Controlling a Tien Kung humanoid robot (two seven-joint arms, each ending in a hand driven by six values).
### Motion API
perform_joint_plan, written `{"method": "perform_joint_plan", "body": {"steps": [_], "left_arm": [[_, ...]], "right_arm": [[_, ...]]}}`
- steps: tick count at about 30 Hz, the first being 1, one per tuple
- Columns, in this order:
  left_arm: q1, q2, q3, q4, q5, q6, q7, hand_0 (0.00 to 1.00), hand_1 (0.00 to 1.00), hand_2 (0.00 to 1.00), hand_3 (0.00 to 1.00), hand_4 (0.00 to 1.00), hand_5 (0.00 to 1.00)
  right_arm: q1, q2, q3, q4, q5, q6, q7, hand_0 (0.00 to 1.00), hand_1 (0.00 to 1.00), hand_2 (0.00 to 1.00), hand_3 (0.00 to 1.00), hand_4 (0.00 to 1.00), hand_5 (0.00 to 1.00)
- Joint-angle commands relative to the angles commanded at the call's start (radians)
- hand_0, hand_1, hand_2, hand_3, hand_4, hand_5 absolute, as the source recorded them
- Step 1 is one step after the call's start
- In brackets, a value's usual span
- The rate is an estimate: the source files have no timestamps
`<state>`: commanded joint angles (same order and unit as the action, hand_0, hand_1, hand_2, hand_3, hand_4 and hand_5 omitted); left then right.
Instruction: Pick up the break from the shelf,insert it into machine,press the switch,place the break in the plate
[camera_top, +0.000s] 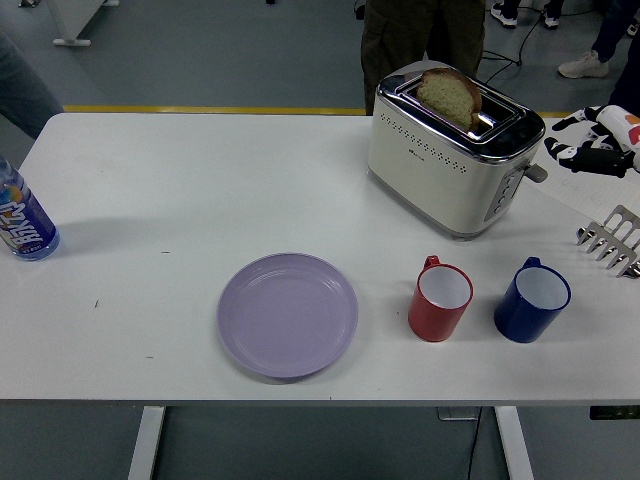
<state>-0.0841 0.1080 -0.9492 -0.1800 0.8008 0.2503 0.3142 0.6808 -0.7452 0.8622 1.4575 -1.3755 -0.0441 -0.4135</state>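
My right hand (597, 143) at three o'clock, fingers nearly closed and holding nothing, just beside the toaster's lever (537, 172), bread slice (449, 96) standing in the toaster (452, 160) at one o'clock, purple plate (288, 314) near centre, bare.

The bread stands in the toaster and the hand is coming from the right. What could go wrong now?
1. The right hand is close to the toaster lever side; it may push the toaster instead of pressing the lever.
2. Carrying bread to the plate, the arm could knock the red cup or blue cup.
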Motion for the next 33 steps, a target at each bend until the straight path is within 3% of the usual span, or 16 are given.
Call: {"method": "perform_joint_plan", "body": {"steps": [7,19,33], "left_arm": [[0.000,-0.002,0.001,0.000,-0.002,0.000,0.000,0.640,0.489,0.458,0.556,0.367,0.830],[-0.001,-0.005,0.007,0.000,-0.002,-0.001,0.003,0.640,0.491,0.462,0.556,0.366,0.837],[0.004,-0.008,-0.005,0.000,0.018,-0.003,0.011,0.640,0.489,0.464,0.555,0.363,0.843]], "right_arm": [[-0.013,0.022,-0.027,-0.027,0.001,0.005,0.002,0.009,0.002,0.265,0.745,0.620,0.652],[-0.008,0.070,-0.041,-0.130,-0.003,-0.004,0.019,0.008,0.002,0.266,0.746,0.616,0.639],[0.001,0.102,-0.045,-0.174,-0.011,-0.006,0.019,0.008,0.002,0.266,0.744,0.605,0.624]]}}
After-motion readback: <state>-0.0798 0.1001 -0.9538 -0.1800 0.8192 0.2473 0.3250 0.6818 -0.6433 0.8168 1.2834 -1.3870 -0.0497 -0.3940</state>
